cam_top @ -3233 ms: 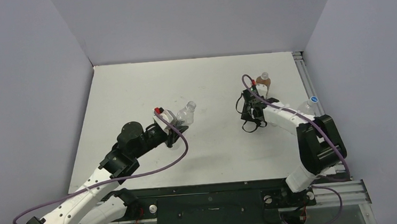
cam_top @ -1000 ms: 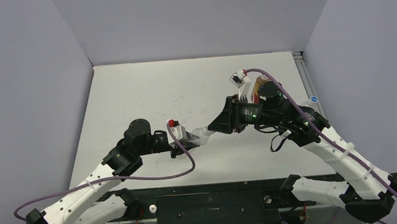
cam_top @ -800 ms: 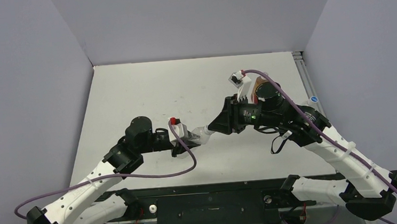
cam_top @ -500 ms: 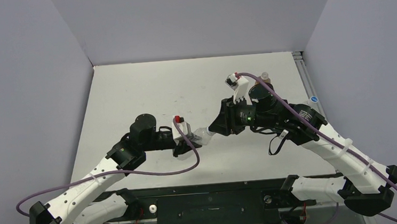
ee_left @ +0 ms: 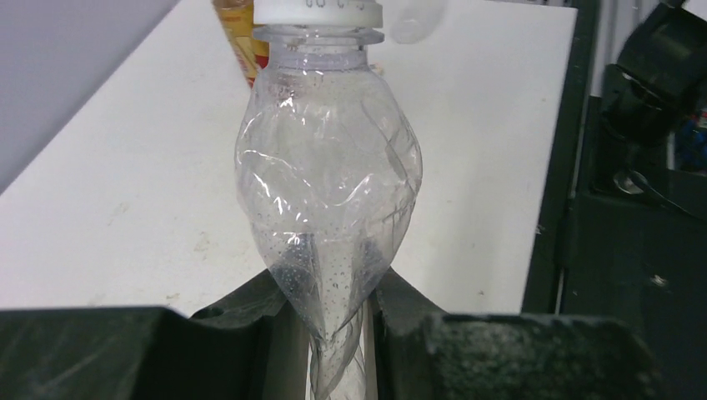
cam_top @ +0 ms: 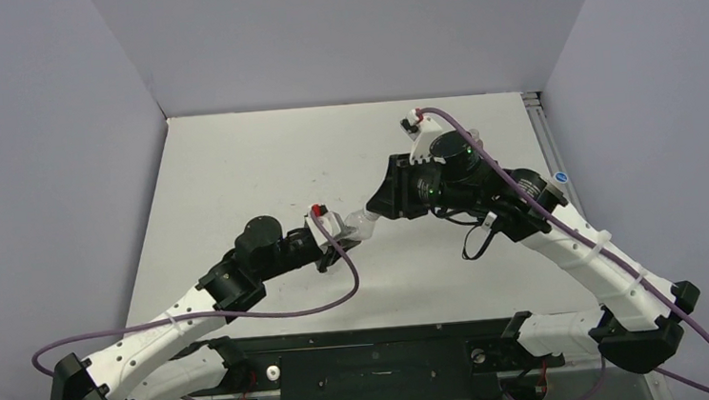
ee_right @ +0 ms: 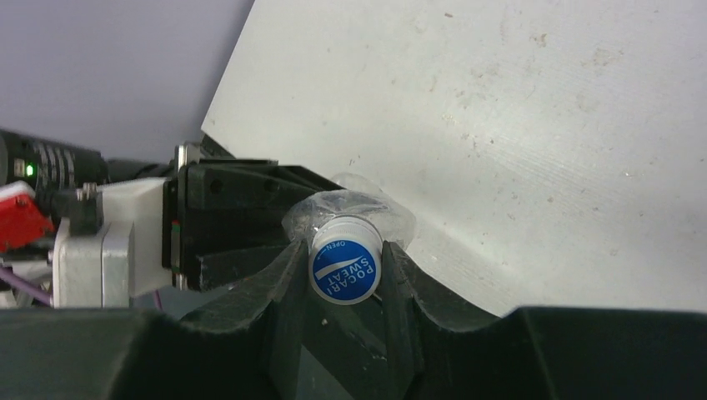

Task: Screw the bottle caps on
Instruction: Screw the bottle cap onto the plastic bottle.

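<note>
The clear bottle [cam_top: 357, 225] hangs above the table's middle, its crumpled lower end pinched in my left gripper [cam_top: 339, 237], which is shut on it. In the left wrist view the clear bottle [ee_left: 329, 167] points away from my left gripper [ee_left: 333, 293], a white-sided cap [ee_left: 317, 10] sitting on its neck. My right gripper [cam_top: 377, 210] meets it from the right. The right wrist view shows my right gripper [ee_right: 344, 254] shut on the blue-and-white cap [ee_right: 344, 268], which sits on the bottle's mouth. The amber bottle [ee_left: 236, 37] stands behind, mostly hidden by my right arm in the top view.
An aluminium rail [cam_top: 545, 137] runs along the table's right edge, with another bottle's round blue cap [cam_top: 560, 177] beside it. Grey walls close off the back and both sides. A black frame [cam_top: 373, 361] borders the near edge between the arm bases.
Both grippers, still joined at bottle and cap, have moved. The right wrist has turned, its camera mount swinging up and left.
</note>
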You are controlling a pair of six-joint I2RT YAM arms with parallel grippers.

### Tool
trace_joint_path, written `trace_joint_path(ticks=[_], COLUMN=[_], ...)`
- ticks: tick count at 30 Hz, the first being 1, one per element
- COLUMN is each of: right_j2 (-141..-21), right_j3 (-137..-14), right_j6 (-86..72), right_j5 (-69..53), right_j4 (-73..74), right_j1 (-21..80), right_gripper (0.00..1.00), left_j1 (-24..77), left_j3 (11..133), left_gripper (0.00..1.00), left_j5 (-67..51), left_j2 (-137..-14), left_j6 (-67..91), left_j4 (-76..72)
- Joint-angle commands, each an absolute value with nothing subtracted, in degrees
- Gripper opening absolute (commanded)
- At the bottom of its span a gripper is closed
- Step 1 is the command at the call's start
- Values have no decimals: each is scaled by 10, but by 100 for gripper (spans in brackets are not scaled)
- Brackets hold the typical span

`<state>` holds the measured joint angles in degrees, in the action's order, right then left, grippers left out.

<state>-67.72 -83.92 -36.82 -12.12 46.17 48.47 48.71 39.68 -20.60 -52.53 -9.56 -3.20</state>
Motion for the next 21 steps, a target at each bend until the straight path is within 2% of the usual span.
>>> trace_joint_path(ticks=[1, 6, 14, 18, 21], right_j2=[-744, -774, -833, -847, -856], right_j3=[-876, -897, -940, -954, -983], right_j6=[-420, -458, -515, -534, -532], right_j5=[-162, -130, -85, -67, -48], right_j4=[480, 502, 520, 518, 537], right_j1=[495, 474, 458, 461, 461], right_gripper=[3, 3, 4, 9, 18], left_j1=[512, 547, 594, 597, 596], left_j3=[421, 419, 414, 401, 397], left_gripper=[0, 0, 0, 0, 0], left_j5=[-84, 50, 176, 188, 177], left_j2=[-522, -541, -604, -620, -632], left_j6=[-123, -161, -212, -208, -204], left_j4=[-218, -271, -368, -405, -404])
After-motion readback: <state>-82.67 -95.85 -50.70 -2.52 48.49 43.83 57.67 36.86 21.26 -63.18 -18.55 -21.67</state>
